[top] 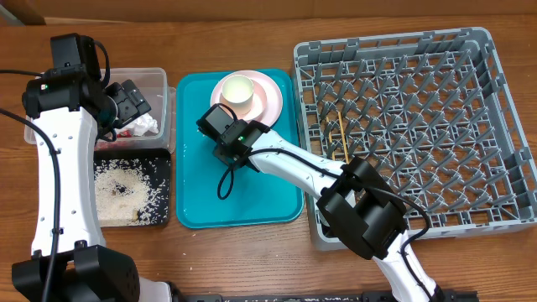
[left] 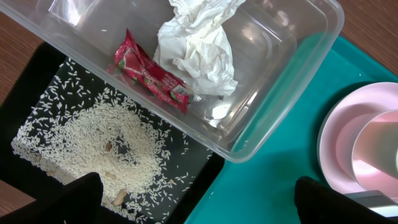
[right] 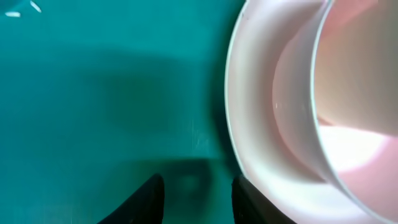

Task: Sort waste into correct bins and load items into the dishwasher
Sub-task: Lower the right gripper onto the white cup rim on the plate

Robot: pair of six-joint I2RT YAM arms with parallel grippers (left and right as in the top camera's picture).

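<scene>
The pale pink plate (top: 267, 102) lies at the back of the teal tray (top: 201, 193) with a whitish bowl (top: 237, 87) on it. My right gripper (top: 220, 127) is open and empty, low over the teal tray, just beside the plate's rim (right: 261, 124); the bowl (right: 354, 81) fills the right of that view. My left gripper (top: 134, 102) is open and empty (left: 199, 208) above the clear tub (top: 159, 80). The tub holds the crumpled napkin (left: 198, 46) and the red sauce packet (left: 152, 71). Rice scraps (left: 106, 140) lie in the black tray (top: 159, 159). Two chopsticks (top: 342, 138) lie in the grey dish rack (top: 503, 126).
The dish rack fills the right half of the table, its left wall against the teal tray. The tub and the black tray stand end to end along the teal tray's left edge. The right arm reaches across the tray's near right part.
</scene>
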